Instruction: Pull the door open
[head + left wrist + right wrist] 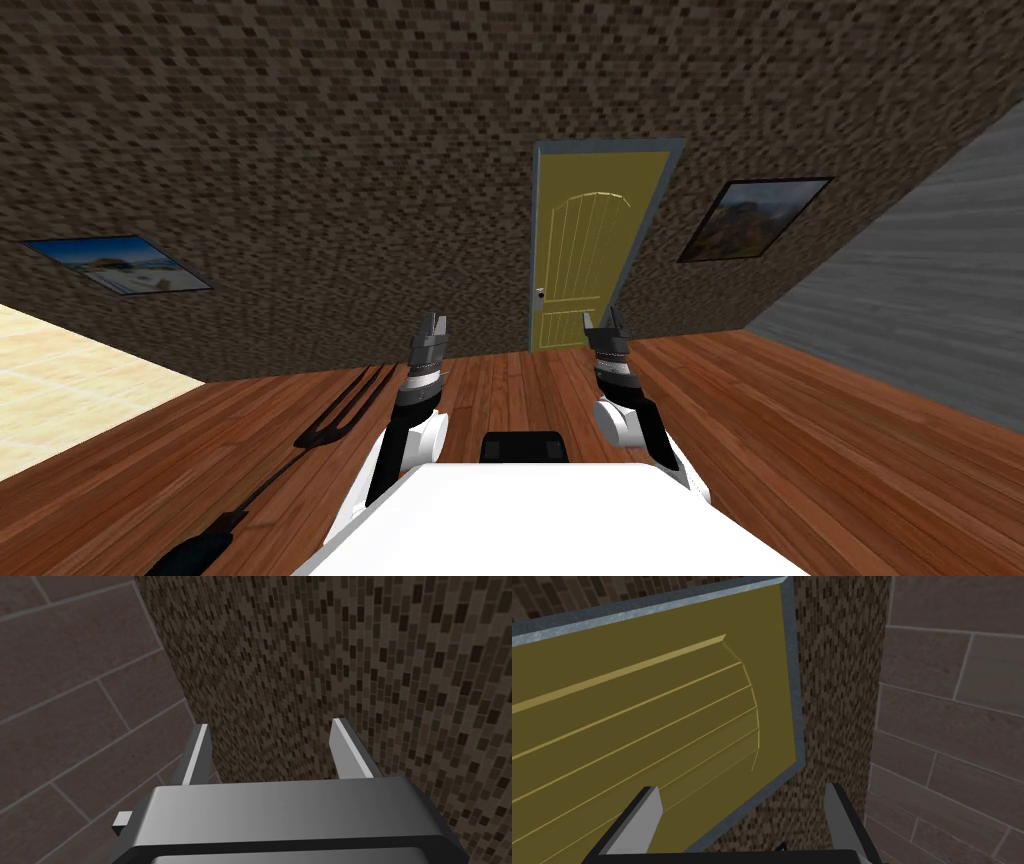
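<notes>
head view: the yellow door [592,250] is seen shut and well apart; its handle [540,293] should be approached squarely first. left gripper [435,321] and right gripper [601,317] are spread, empty.

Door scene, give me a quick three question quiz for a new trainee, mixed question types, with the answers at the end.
1. True or false: the yellow door stands wide open.
2. In the head view, the door's handle sits at its: A) left edge B) right edge C) top edge.
3. Fill in: the left claw and the right claw are both ____, holding nothing.
Key: 1 false; 2 A; 3 open.
</notes>
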